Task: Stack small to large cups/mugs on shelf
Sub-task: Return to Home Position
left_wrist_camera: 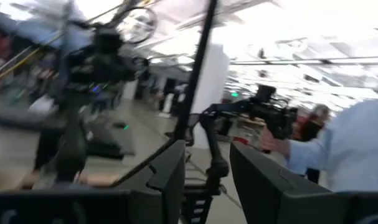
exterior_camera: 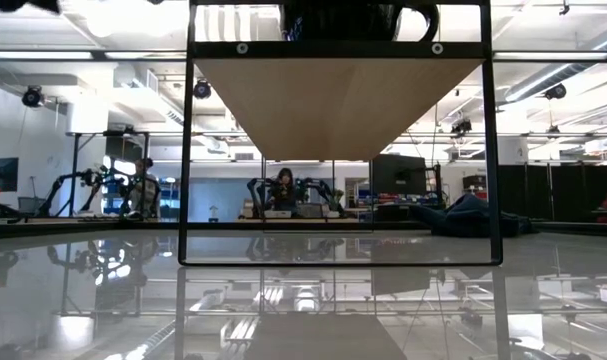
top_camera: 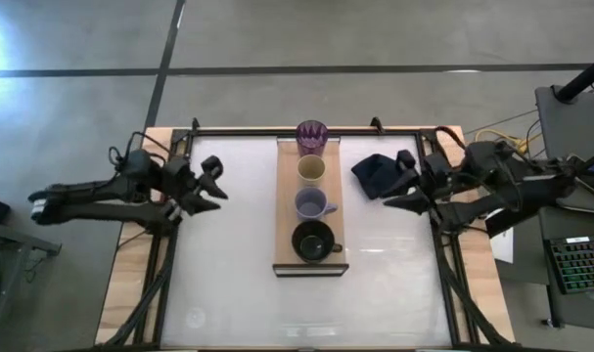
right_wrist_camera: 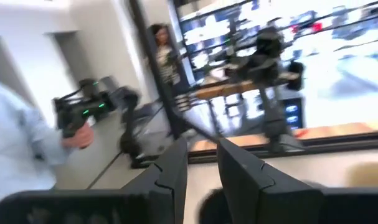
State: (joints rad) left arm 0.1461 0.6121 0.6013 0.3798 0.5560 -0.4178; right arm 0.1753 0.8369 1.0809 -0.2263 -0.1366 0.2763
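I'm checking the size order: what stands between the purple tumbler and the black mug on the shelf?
The high view shows the beige cup, then the lavender-blue mug, in line on the shelf between purple tumbler and black mug.

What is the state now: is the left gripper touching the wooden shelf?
Apart. The high view shows bare white tabletop between the left gripper and the shelf.
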